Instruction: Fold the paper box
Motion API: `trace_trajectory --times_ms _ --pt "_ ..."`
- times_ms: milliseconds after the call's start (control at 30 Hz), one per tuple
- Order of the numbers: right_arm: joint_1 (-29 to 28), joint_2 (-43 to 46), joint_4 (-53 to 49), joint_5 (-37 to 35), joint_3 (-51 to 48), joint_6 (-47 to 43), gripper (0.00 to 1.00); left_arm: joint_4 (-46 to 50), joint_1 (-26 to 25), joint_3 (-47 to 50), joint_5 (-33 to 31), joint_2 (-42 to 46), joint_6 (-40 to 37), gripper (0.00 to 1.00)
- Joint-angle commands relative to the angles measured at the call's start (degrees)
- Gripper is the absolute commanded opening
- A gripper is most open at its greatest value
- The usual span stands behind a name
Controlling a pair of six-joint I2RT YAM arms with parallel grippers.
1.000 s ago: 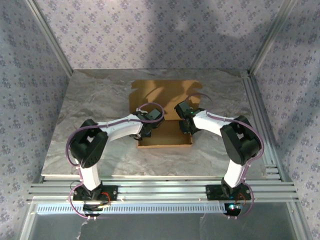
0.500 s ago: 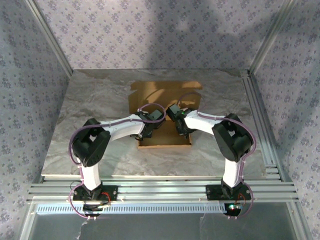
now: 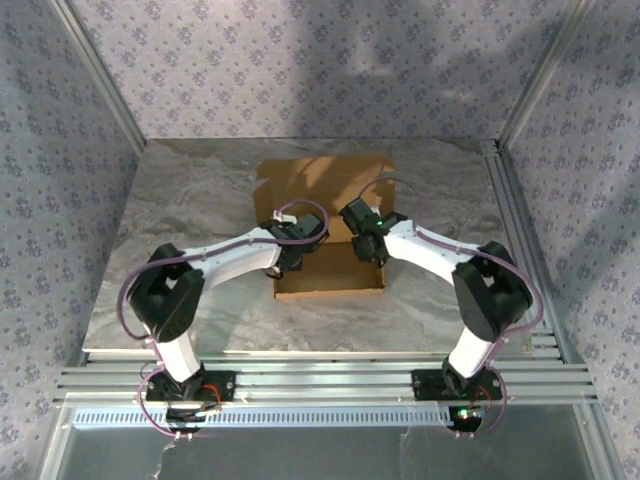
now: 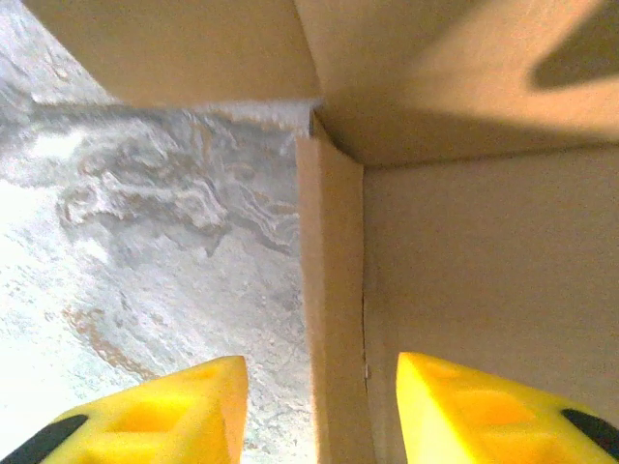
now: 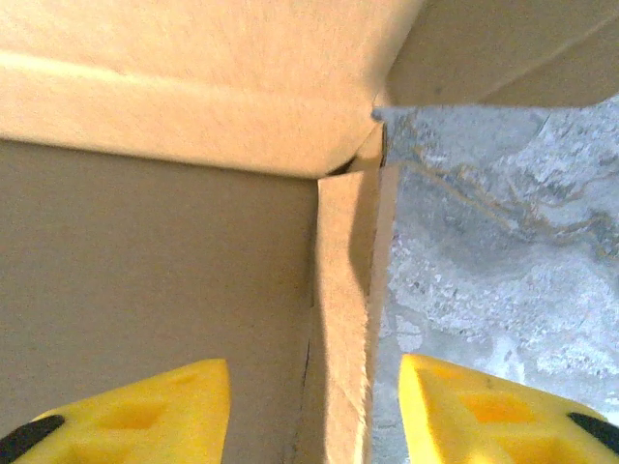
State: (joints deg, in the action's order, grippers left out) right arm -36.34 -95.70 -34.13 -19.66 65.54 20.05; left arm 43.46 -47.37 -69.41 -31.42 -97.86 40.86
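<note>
The paper box (image 3: 330,185) is brown cardboard in the middle of the table, with a shallow tray at the front and a large panel behind it. My left gripper (image 3: 287,258) is at the tray's left wall and my right gripper (image 3: 373,252) is at its right wall. In the left wrist view the yellow fingers (image 4: 184,411) of the left gripper (image 4: 320,362) stand apart on either side of the raised wall (image 4: 334,290), not touching it. The right gripper (image 5: 314,362) straddles the opposite wall (image 5: 343,290) the same way, also open.
The grey marbled tabletop (image 3: 190,210) surrounds the box. Aluminium rails (image 3: 330,380) run along the near edge and the right side (image 3: 520,230). Patterned walls close in the back and both sides.
Both grippers have gone from shut to open at the box's side walls. The right arm rose a little at the box and its elbow moved back out. The rear panel has shifted slightly left.
</note>
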Motion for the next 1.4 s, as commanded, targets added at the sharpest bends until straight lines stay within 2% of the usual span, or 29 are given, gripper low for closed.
trace_trajectory --times_ms 0,100,167,200,300,367,433,500,600,667,833,967,1267,1367 --pt "1.41 4.15 -0.59 3.69 -1.26 -2.69 0.55 0.53 -0.25 -1.08 -0.62 5.54 -3.37 0.47" --pt "3.51 8.56 -0.53 5.82 -2.03 -4.37 0.59 0.52 0.87 -1.08 0.98 10.67 -7.18 0.54" --pt "6.95 11.85 0.20 9.40 -2.64 -5.78 0.61 -0.26 3.09 -0.71 3.47 14.70 -11.71 0.60" --pt "9.48 13.59 1.61 12.20 -2.91 -6.73 0.62 -1.42 5.29 -0.28 6.32 16.86 -14.45 0.62" --pt "18.39 17.33 4.26 22.57 -2.97 -9.94 0.69 -4.24 15.76 0.59 21.59 21.62 -21.25 0.63" --pt "24.33 17.85 4.68 31.39 -1.53 -13.81 0.74 -4.26 23.12 -0.51 31.77 22.53 -25.65 0.63" --pt "28.70 16.69 4.88 38.21 0.59 -16.04 0.77 -5.76 28.75 -1.88 38.88 21.64 -29.63 0.63" --pt "31.26 13.82 3.51 42.80 4.77 -18.44 0.78 -5.76 31.66 -3.83 43.28 19.39 -33.42 0.62" --pt "32.20 8.69 1.21 50.11 9.34 -23.21 0.78 -7.23 32.43 -5.91 47.81 15.99 -38.32 0.61" --pt "31.89 5.72 -0.06 51.23 11.53 -26.43 0.78 -9.67 32.49 -5.89 49.26 14.75 -40.23 0.61" --pt "34.01 0.96 2.65 51.30 12.14 -25.42 0.78 -10.92 32.85 -6.29 47.31 12.79 -43.47 0.61" --pt "32.70 -3.11 2.63 49.20 15.32 -26.56 0.78 -12.79 33.58 -5.84 46.25 11.15 -42.81 0.61" --pt "31.26 -7.48 1.69 52.12 19.80 -28.67 0.77 -17.04 33.58 -5.62 48.25 8.71 -42.13 0.61" --pt "31.04 -8.13 1.45 52.63 20.53 -28.63 0.73 -18.67 33.58 -5.75 49.68 7.55 -41.71 0.61"
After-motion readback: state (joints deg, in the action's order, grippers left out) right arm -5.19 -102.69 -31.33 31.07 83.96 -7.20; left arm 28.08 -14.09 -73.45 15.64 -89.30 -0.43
